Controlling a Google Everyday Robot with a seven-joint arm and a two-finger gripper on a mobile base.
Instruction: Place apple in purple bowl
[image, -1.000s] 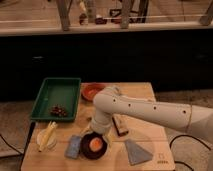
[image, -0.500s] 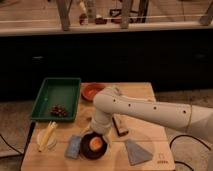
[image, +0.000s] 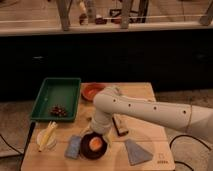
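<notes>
Camera view: at lower centre of the frame the apple (image: 96, 144) sits in the purple bowl (image: 93, 148) on the bench (image: 145, 95). The hand (image: 98, 134) hangs just above; it is open. The apple looks firm, smooth and light, best gripped across its middle.

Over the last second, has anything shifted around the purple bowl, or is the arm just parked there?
Nothing visibly changed. The apple lies in the purple bowl as before, and the claw stays low just above the bowl's far rim. The green tray with the grapes, the orange-red bowl and the yellow pieces have kept their places.
</notes>
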